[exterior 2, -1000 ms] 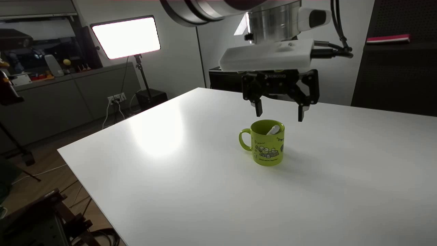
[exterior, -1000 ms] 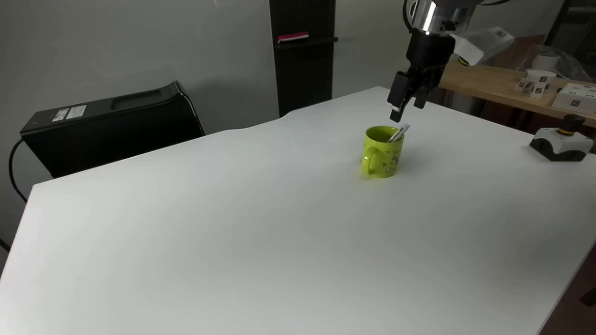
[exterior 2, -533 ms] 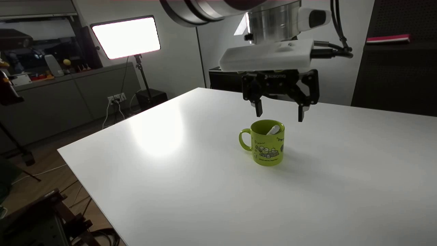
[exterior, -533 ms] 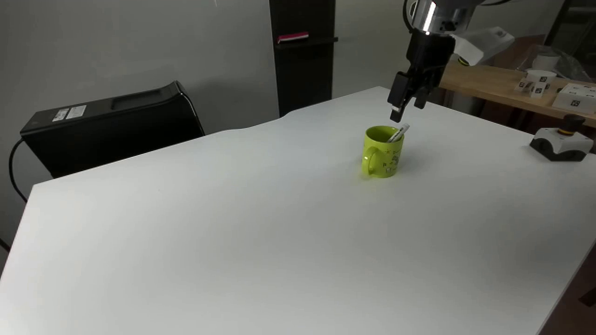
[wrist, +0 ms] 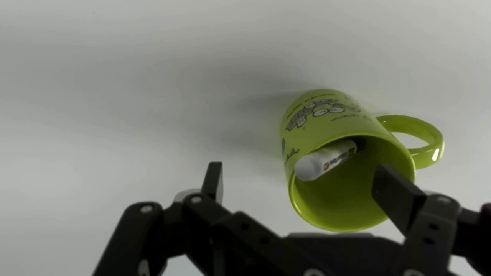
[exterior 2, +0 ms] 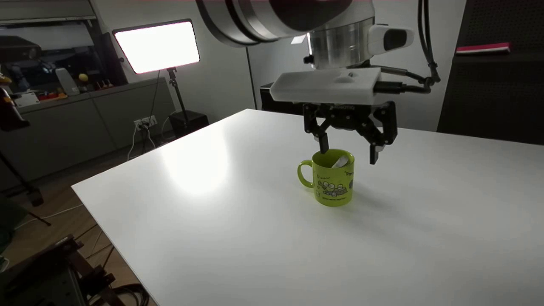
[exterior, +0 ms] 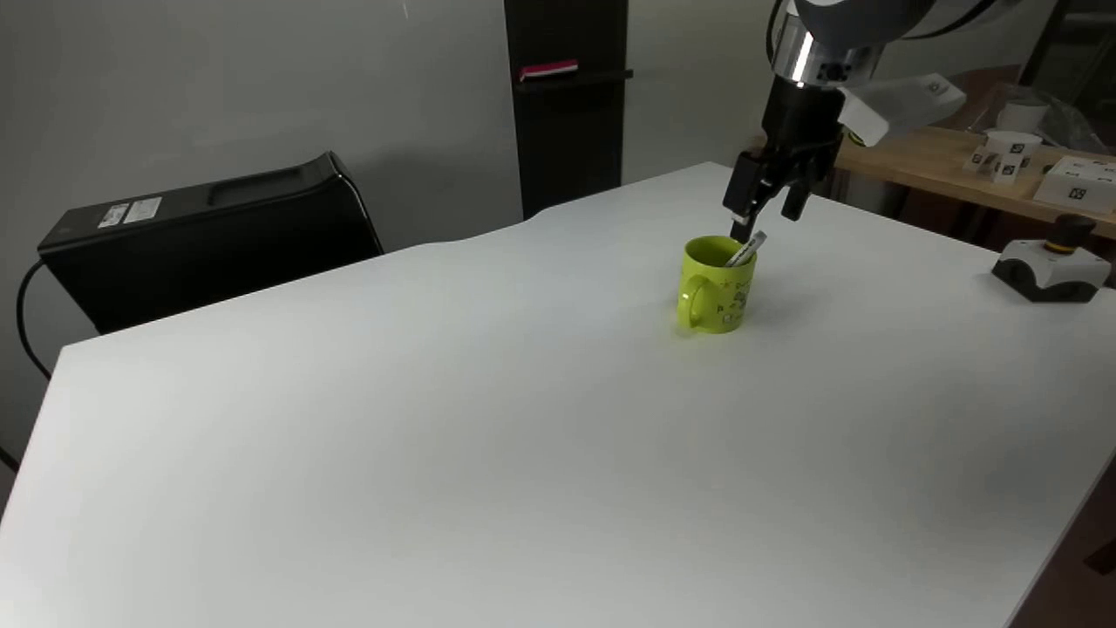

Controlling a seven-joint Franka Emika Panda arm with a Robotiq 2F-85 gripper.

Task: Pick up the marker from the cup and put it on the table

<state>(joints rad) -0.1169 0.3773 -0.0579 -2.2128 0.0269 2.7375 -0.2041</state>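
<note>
The lime-green cup (exterior: 711,301) stands upright on the white table (exterior: 436,436); it also shows in an exterior view (exterior 2: 333,187) and in the wrist view (wrist: 326,124). The marker (wrist: 326,159) leans inside the cup, white end up against the rim; its dark cap is hidden. Its top also shows in both exterior views (exterior: 748,248) (exterior 2: 340,162). My gripper (exterior 2: 349,157) is open and empty just above the cup. In the wrist view the gripper (wrist: 298,170) has one finger over the cup's opening and the other outside it, the marker's top lying between.
The cup's handle (wrist: 429,143) points to the right in the wrist view. A white and black device with a dark knob (exterior: 1052,262) sits at the table's edge. A wooden table (exterior: 924,166) with white objects and a black box (exterior: 209,235) stand beyond the table.
My gripper has come down toward the cup during the last half second, with its fingers still open. The cup and the marker have not moved.
</note>
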